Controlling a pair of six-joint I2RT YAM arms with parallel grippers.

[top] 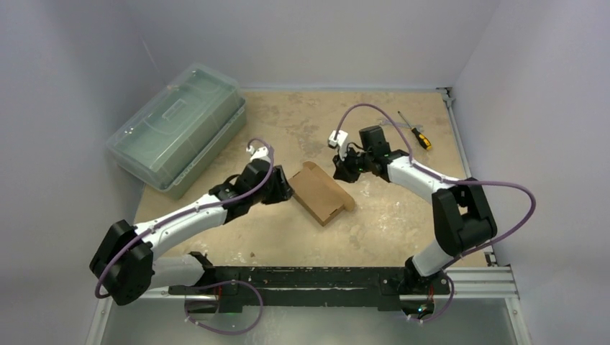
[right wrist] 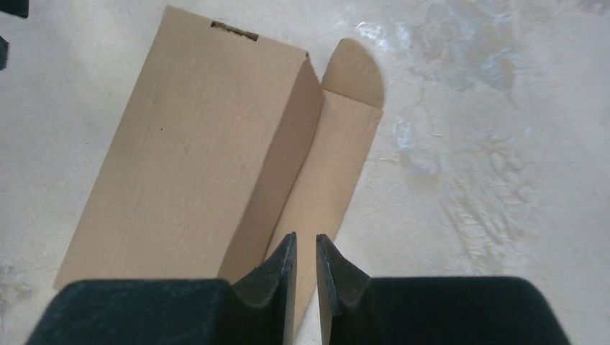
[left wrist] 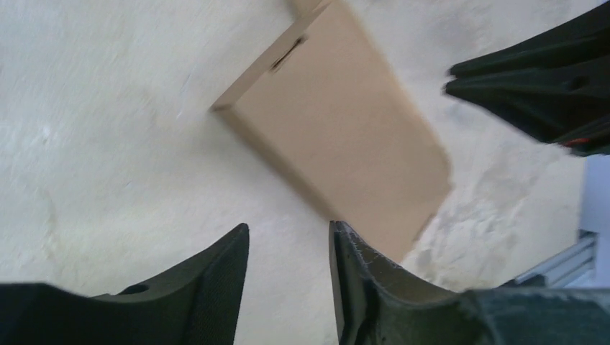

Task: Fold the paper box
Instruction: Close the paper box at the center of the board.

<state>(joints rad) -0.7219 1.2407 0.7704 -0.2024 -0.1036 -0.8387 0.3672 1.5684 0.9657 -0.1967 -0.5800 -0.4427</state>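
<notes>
The paper box (top: 322, 192) is a brown cardboard carton lying flat on the table, with one long flap (right wrist: 338, 158) spread out beside it. It also shows in the left wrist view (left wrist: 338, 136) and the right wrist view (right wrist: 187, 158). My left gripper (top: 284, 188) is at the box's left end, open and empty, with bare table between its fingers (left wrist: 289, 230). My right gripper (top: 344, 169) hovers over the spread flap at the box's right side. Its fingers (right wrist: 306, 241) stand a narrow gap apart, with nothing between them. It also shows in the left wrist view (left wrist: 532, 93).
A large translucent green plastic case (top: 176, 129) stands at the back left. A screwdriver (top: 417, 133) lies at the back right. White walls close in the table on three sides. A metal rail (top: 345, 280) runs along the near edge.
</notes>
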